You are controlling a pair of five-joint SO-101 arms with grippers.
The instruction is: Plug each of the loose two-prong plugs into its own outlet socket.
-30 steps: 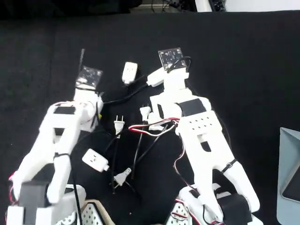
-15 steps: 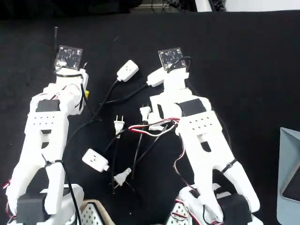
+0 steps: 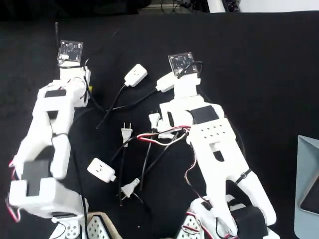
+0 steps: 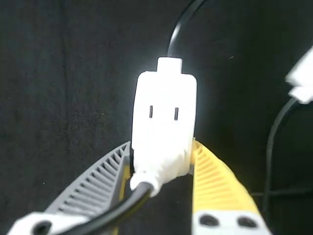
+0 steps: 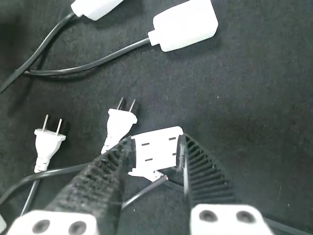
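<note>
My left gripper is shut on a white outlet socket, its two slots facing the camera and a black cord leading off its far end. In the high view that arm stands at the far left. My right gripper is part open over a white socket block. A loose two-prong plug lies right beside it, and another plug lies farther off. From above, loose plugs lie at the centre and near the front.
Loose white sockets lie on the black cloth at the back and front left. Black cords tangle between the arms. A grey bin stands at the right edge.
The left arm has reached farther back on the left, dragging a cord; the back socket tilted slightly. The right arm has stayed still.
</note>
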